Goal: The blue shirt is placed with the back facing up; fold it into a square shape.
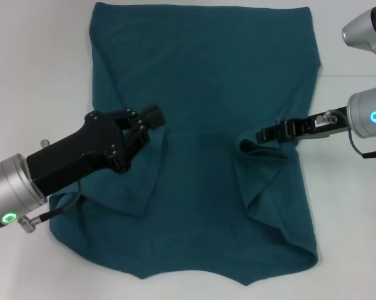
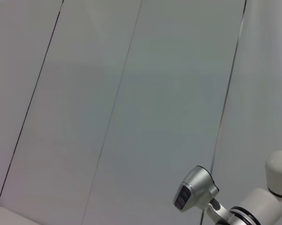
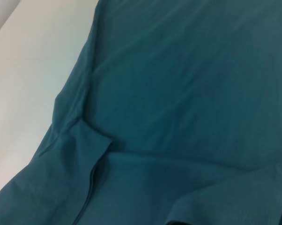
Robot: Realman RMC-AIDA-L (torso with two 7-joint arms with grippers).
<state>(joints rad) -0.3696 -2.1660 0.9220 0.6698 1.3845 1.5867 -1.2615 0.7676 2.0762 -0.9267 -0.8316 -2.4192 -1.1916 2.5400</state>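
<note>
From the head view, we see the shirt [image 1: 207, 125] spread flat on the table [image 1: 32, 62], both sleeves folded inward. Our left gripper [image 1: 152, 120] hovers over the left sleeve, jaws nearly shut; our right gripper [image 1: 263, 135] has jaws part open at the right sleeve's fold. Left wrist view shows wall and our other arm. Right wrist view shows soft, limp, light cloth; we judge edges and folds the best hold.

Lab-like test space — bare white table [image 1: 38, 75], panelled wall [image 2: 131, 93].

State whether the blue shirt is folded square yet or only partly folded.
Partly folded: the blue shirt has both sleeves turned inward, body spread flat.
</note>
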